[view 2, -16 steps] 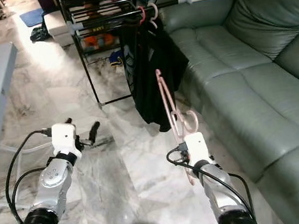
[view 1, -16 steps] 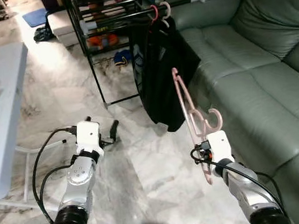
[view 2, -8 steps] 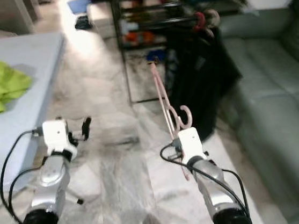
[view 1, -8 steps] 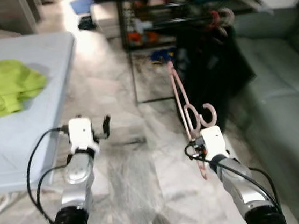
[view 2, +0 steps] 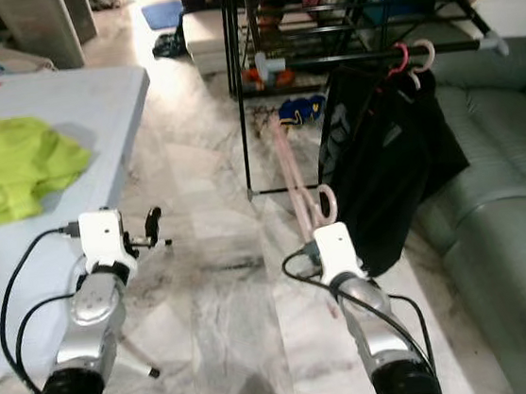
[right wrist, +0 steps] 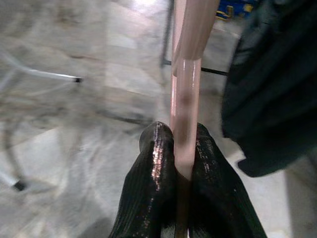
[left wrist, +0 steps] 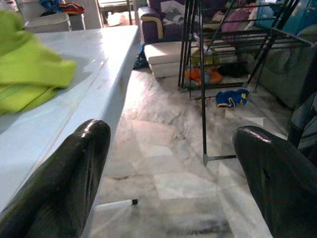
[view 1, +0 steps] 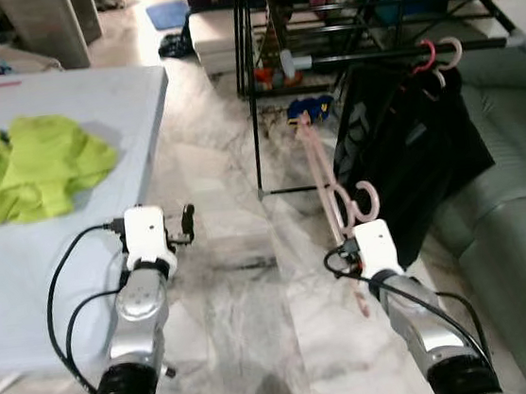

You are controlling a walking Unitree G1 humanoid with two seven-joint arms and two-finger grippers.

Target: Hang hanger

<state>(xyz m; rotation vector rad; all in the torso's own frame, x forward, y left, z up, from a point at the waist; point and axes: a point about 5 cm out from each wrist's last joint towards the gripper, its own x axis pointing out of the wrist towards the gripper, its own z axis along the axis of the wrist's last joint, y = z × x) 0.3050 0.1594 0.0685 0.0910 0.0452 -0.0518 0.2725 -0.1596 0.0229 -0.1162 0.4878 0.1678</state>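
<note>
1. The right gripper (right wrist: pixel 182 163) is clamped tight on the pale pink plastic hanger (view 1: pixel 326 182), both black fingers (right wrist: pixel 154 168) pinching a straight bar of it, so it doesn't swing around while being carried

2. The hanger stands nearly upright above the right gripper, long side pointing away toward the rack and its hook (view 1: pixel 366 201) curling off to the right, so I'd guess it gets tipped or turned before that hook can catch anything

3. The target looks like the black metal rail (view 1: pixel 389 52) of the clothes rack, far right, where a black garment (view 1: pixel 406 138) already hangs from a red hook and a pale hook (view 1: pixel 436 51). There's bare rail to the left of those, a sensible spot to aim for

4. The hanger is well short of the rail and lower than it, so my read is the robot's on the approach, with a lift and reach to come

5. The left gripper (left wrist: pixel 173 163) hangs near the edge of the light blue desk (view 1: pixel 91 102), fingers spread wide with nothing between them, basically out of the way. A lime green cloth (view 1: pixel 31 166) lies on the desk

6. Grey-green leather sofa (view 1: pixel 521 206) on the right crowds the rack, so the right arm has limited side room
</note>
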